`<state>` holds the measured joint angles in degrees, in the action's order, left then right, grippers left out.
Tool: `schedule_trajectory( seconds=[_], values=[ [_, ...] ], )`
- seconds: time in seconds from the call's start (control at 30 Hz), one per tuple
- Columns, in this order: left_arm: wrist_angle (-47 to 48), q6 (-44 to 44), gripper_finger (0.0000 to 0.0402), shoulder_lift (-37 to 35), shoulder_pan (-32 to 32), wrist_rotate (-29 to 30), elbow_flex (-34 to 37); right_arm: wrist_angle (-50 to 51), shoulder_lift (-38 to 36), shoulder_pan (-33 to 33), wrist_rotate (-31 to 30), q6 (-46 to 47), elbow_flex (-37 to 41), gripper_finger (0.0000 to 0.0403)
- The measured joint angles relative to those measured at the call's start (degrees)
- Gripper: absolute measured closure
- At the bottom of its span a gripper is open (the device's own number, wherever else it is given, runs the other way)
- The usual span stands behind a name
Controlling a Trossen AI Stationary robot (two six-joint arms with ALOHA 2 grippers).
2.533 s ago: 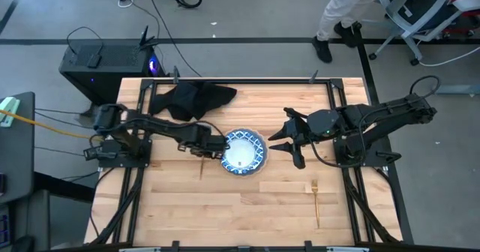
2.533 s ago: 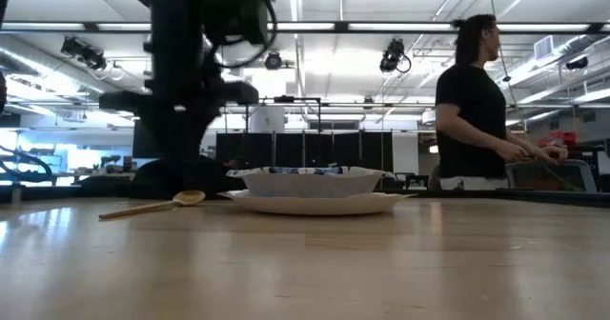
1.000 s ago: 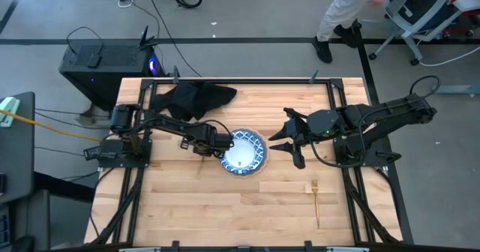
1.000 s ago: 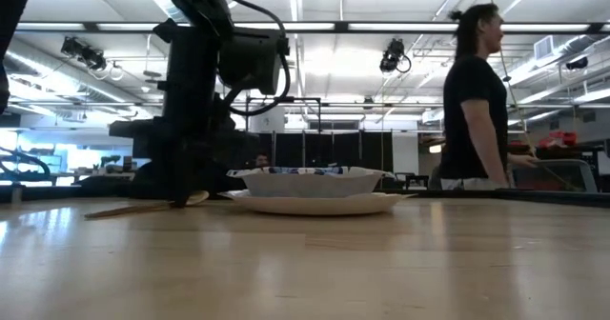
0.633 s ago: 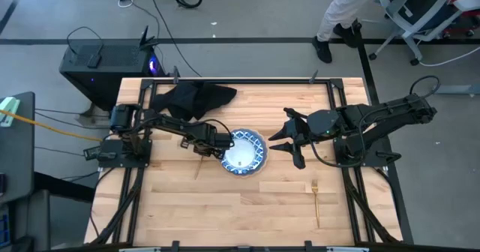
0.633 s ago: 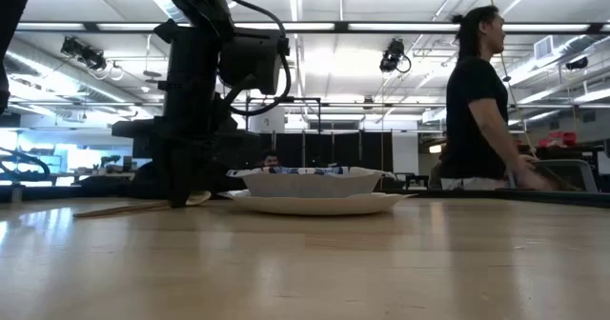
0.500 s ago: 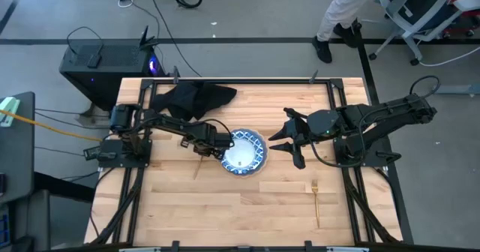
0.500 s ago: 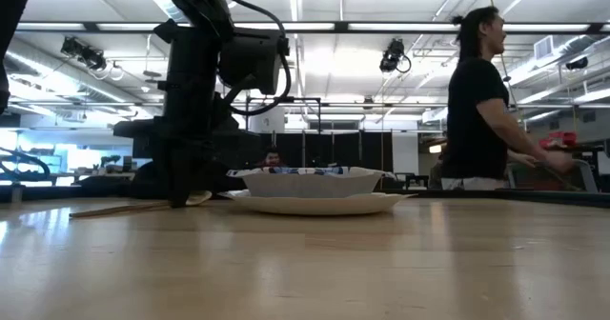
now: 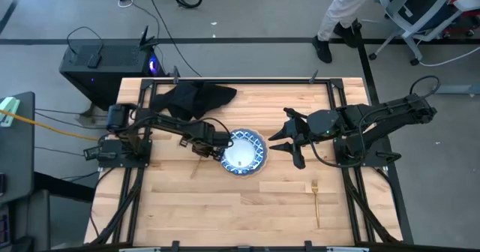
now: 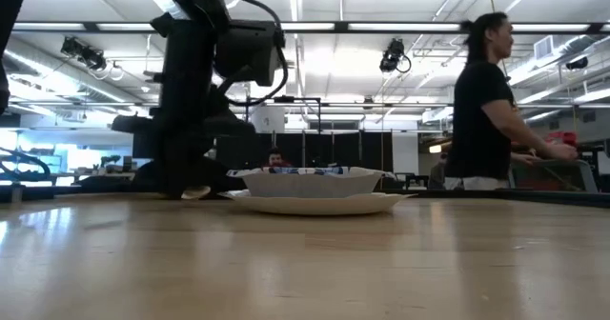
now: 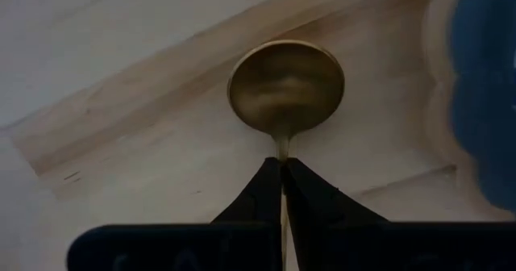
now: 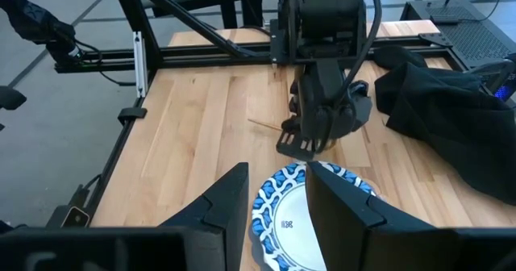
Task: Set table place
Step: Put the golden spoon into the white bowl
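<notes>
A thin gold spoon [image 11: 286, 85] lies just left of the blue-and-white patterned dish [image 9: 242, 151], which sits on a round plate [image 10: 315, 204] at mid-table. My left gripper [image 9: 204, 144] is down at the table and shut on the spoon. The spoon's handle [image 9: 194, 166] slants toward the near left. My right gripper [image 9: 288, 144] hovers open to the right of the dish and holds nothing. A gold fork [image 9: 316, 199] lies flat at the near right. A black cloth napkin [image 9: 193, 99] lies crumpled at the far left. My left gripper pinches the spoon's thin neck [image 11: 281, 148], just behind the bowl, between its two fingertips [image 11: 262, 186]. The fingers come from above, pointing down. The bowl sticks out ahead of them, hollow side up, low over the wood. I cannot tell whether the spoon rests on the table.
Black rails [image 9: 339, 117] edge the table. A person [image 10: 486, 101] stands in the room beyond the far edge. Bare wood [image 9: 247, 214] lies across the near half of the table.
My left gripper has closed on the spoon beside the dish. The spoon has turned about: its handle's free end has swung toward the table's left edge and no longer shows in the low view, where the bowl sits slightly higher.
</notes>
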<state>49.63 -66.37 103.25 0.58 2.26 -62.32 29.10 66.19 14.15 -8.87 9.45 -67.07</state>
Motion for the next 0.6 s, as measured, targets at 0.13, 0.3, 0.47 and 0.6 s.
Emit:
schedule_trajectory(
  seconds=[0.13, 0.3, 0.47, 0.6],
  values=[
    [2.32, 1.36, 0.0392, -1.68, 0.00, 0.02, 0.03, 0.02, 0.02, 0.00, -0.01, 0.00, -0.02, 0.0273],
    [6.17, 1.72, 0.0391, -4.86, 0.00, 0.24, -0.02, 0.08, 0.02, 0.00, -0.01, 0.00, -0.07, 0.0273],
    [8.01, 2.41, 0.0388, -9.71, 0.00, 0.26, -0.04, 0.05, 0.02, 0.00, -0.01, 0.00, -0.07, 0.0273],
    [7.81, 3.93, 0.0393, -13.41, 0.00, -0.48, -0.12, 0.11, 0.02, 0.00, -0.01, -0.02, -0.07, 0.0273]
  ],
)
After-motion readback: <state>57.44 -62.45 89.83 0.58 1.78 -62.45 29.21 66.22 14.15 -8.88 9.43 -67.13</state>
